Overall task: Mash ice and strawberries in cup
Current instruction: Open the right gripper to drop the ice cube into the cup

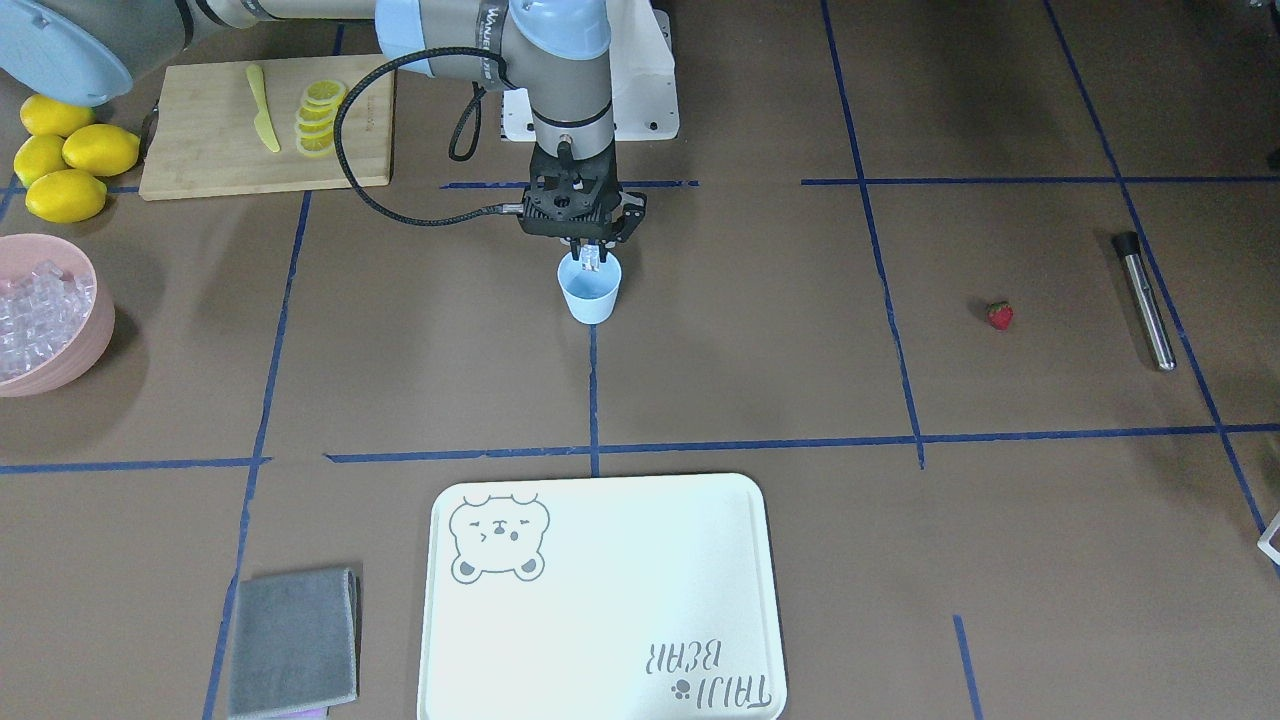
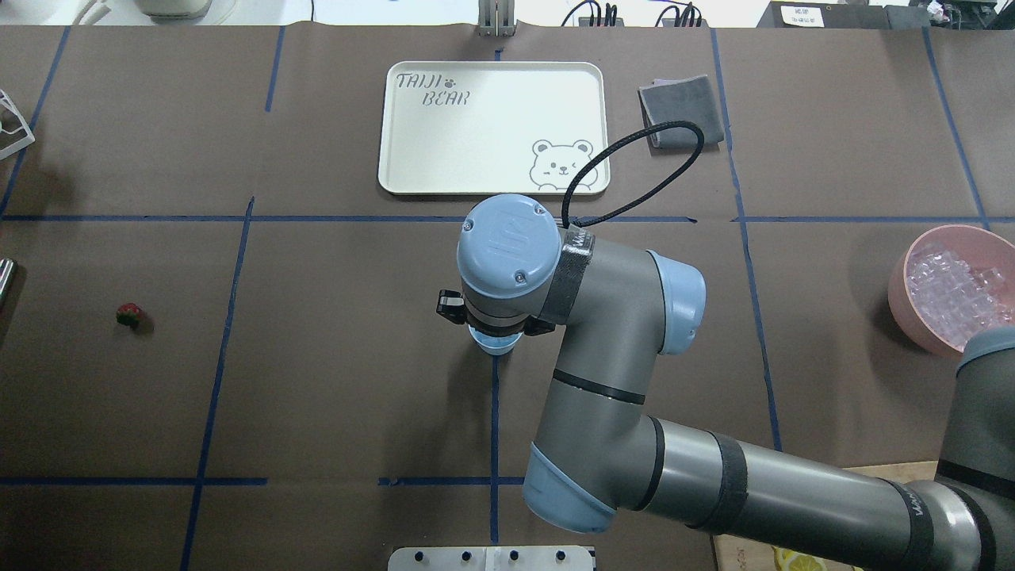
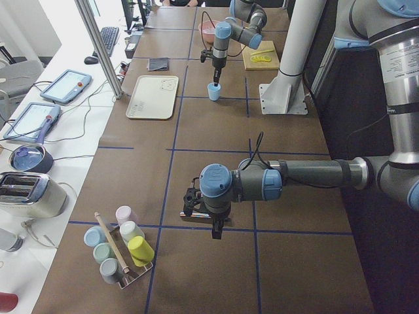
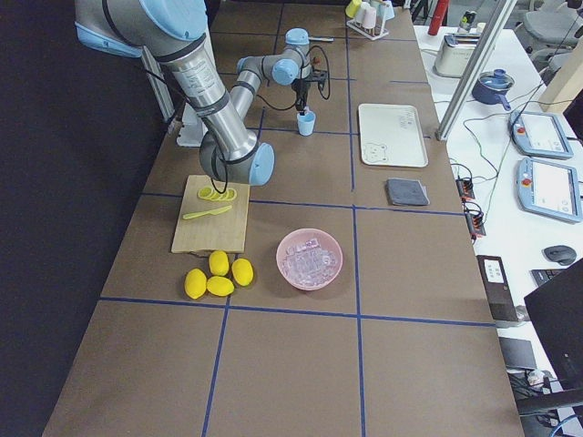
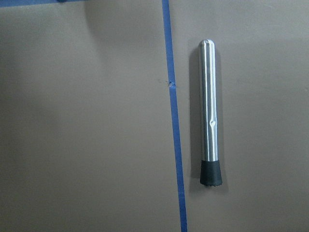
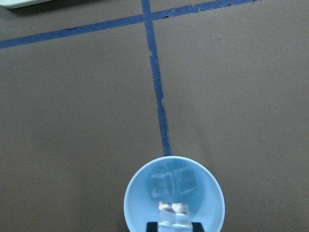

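**Light-blue cup, one cube pinched over its mouth**

Light-blue plastic cup (image 1: 590, 292) stands upright mid-bench (image 1: 750, 350) on a tape line. Your right jaws hang straight above its rim, narrowed onto one ice cube (image 6: 174, 212). Two loose cubes (image 6: 162, 184) lie on the cup floor.

Left jaws: only the left-end side view shows them, well above the bench, and they are wide open. Their wrist camera looks straight down on the steel muddler (image 5: 210, 121), which lies flat.

The strawberry (image 1: 999, 316) sits on the bare bench, well apart from the cup and near the muddler. The ice stock is in the pink bowl (image 1: 85, 350) at the far right end.

Handling, as I judge it:
- **Ice:** hard but wet and slick. Pinch on flat opposite faces, or it will likely squirt out.
- **Cup:** light, thin-walled, no handle. It probably tips or skates under mashing, so brace the wall.
- **Strawberry:** soft and bruises easily. Take it across the red body below the leaves with a gentle squeeze.
- **Muddler:** stiff, smooth and round, so it may roll. Grip it mid-shaft.
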Robot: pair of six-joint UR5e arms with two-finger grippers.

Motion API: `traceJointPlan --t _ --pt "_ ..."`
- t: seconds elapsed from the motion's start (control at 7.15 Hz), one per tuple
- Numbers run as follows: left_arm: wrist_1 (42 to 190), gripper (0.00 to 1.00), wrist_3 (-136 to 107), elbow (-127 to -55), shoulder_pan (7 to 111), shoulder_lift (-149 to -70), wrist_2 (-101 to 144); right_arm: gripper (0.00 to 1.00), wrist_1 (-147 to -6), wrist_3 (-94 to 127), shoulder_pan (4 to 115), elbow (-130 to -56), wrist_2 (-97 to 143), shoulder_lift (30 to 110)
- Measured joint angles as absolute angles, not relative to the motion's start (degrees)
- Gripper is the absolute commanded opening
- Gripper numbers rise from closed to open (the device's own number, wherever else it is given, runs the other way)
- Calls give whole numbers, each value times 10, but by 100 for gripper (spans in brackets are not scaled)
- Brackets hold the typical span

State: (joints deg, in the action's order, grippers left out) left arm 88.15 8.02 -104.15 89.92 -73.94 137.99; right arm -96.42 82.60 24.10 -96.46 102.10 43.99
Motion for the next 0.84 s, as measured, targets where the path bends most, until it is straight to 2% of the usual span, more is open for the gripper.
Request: traceJointPlan --t 0.84 --pt "883 100 81 -1042 896 -741 1380 99 -966 800 245 -964 1022 440"
